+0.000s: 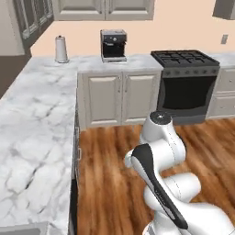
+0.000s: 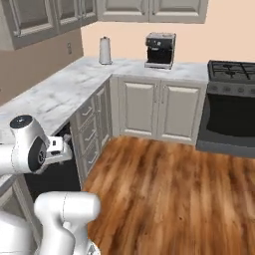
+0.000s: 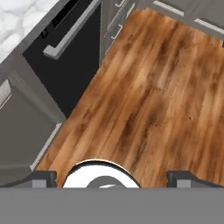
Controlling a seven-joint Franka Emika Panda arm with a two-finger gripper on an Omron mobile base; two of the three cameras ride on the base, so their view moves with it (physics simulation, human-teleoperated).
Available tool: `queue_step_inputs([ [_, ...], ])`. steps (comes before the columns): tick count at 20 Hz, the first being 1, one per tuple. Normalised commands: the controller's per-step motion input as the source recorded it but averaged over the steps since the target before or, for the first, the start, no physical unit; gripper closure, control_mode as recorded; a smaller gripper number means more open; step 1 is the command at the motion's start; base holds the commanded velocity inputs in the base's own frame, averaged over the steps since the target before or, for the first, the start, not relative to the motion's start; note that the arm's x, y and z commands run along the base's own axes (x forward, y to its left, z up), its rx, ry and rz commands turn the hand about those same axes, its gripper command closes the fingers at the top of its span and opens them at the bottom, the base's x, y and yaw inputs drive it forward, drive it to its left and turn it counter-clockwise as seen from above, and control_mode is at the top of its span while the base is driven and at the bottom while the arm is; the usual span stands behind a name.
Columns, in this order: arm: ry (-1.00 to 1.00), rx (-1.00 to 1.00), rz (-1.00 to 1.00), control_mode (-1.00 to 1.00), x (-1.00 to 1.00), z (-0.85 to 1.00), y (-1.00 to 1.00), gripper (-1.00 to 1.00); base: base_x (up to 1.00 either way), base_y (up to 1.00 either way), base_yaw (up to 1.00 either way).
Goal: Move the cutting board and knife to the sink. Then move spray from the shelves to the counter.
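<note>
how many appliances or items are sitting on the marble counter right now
2. A white cylindrical paper towel roll stands at the back corner of the white marble counter; a black and silver coffee machine sits right of it, near the black stove. More may lie outside the views.

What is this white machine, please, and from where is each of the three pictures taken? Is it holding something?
It is a white robot arm on a base that can drive, in a computer-drawn kitchen. Two cameras ride on the base behind the arm, one to its left and one to its right; both look forward over the marble counter. The third camera sits on the hand and looks along the gripper, down at the wooden floor and a black appliance door under the counter. On the counter stand a coffee machine and a white paper-towel roll; a stove is beside them. The gripper's two dark fingertips stand wide apart, and it holds nothing.
</note>
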Motion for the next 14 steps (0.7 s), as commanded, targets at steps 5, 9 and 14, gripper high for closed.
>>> queue_step_inputs([
  [5,0.00,0.00,0.00,1.00,0.00,0.00,0.00,-1.00,0.00,0.00,-0.98],
  [9,0.00,0.00,0.00,1.00,0.00,0.00,0.00,-1.00,0.00,0.00,-0.97],
  [14,0.00,0.00,0.00,1.00,0.00,0.00,0.00,-1.00,0.00,0.00,-0.94],
])
